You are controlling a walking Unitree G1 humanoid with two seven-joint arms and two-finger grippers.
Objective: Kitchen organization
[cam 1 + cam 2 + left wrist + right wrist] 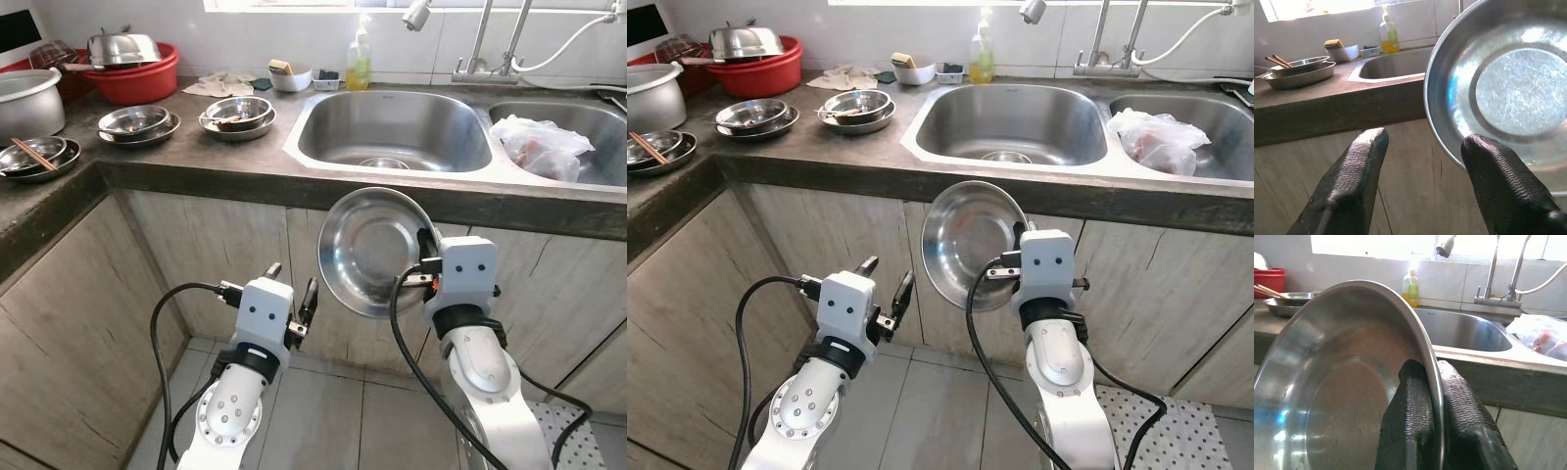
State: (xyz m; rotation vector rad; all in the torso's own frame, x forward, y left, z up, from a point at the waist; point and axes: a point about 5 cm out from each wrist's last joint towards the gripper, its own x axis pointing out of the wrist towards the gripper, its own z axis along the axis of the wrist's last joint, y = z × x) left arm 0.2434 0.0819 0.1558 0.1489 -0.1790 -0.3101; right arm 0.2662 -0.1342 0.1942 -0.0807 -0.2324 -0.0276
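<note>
nearest, low in front of the cupboards: left gripper (291,299) with black fingers spread wide, holding nothing. just to its right, right gripper (427,266) with fingers pressed together on the rim of a steel bowl (370,250), one finger inside, one outside. bowl held up on its edge, below the counter (245,166) edge, in front of the sink.

likely light, hard and shiny, so probably slippery. best held by the thin rim, as now. could swing or slip in a pinch at one spot only.

farther back, on the counter: big sink (392,132), nothing in it but the drain. right sink (588,137) with a crinkly plastic bag (539,145). left of the sinks, steel dishes (237,116) stacked, more steel dishes (137,124) beside them. far left, a dish with chopsticks (39,157), a grey pot (27,101), a red tub (137,73) with a steel lid on top. at the far wall, a soap bottle (359,61) and a small white bowl (290,76) with a sponge.
</note>
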